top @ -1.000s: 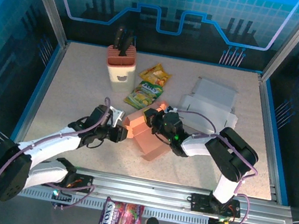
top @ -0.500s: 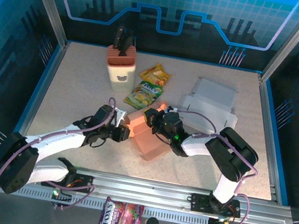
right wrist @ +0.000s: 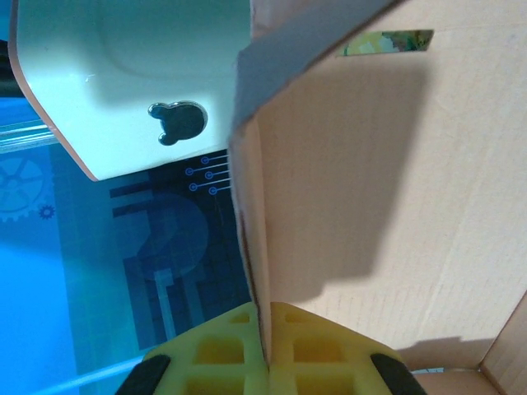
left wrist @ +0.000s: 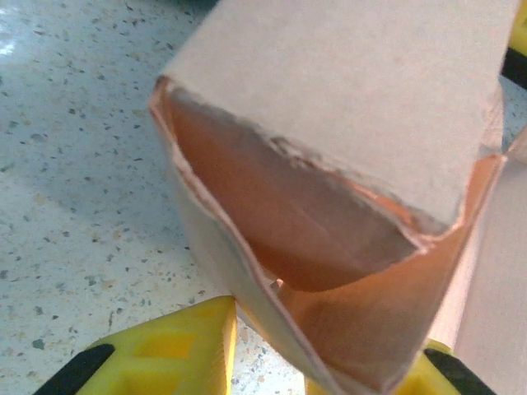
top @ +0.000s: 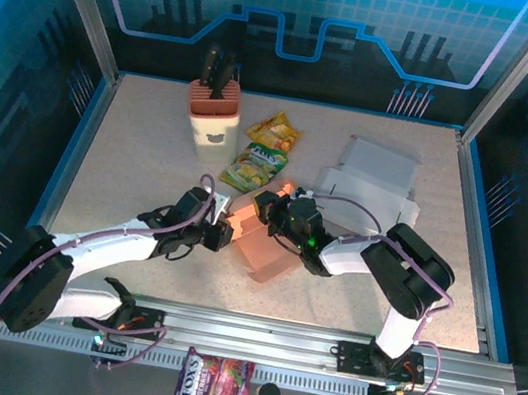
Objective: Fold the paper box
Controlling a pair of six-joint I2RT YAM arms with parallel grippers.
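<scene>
Paper box (top: 265, 251), salmon-coloured cardboard and partly erected, stands near the middle of the table (top: 129, 155), somewhat toward its near edge, between the two arms. Left gripper (left wrist: 317, 346) meets the box at its left side. Its yellow fingers (left wrist: 177, 350) bracket a lower corner where two walls join. One finger touches the outer wall and the other is largely hidden behind cardboard; whether they clamp or merely straddle the corner cannot be told. The box interior faces the left wrist camera, with a flap leaning over the cavity. Right gripper (right wrist: 265, 329) is clenched on a thin cardboard flap of the box, the flap's edge pinched between both pads. Knife block (top: 215, 116) stands toward the far left corner. Two snack packets (top: 254, 167) lie just beyond the box. Flat white cartons (top: 368, 180) lie right of the middle toward the far edge, apart from the box.
</scene>
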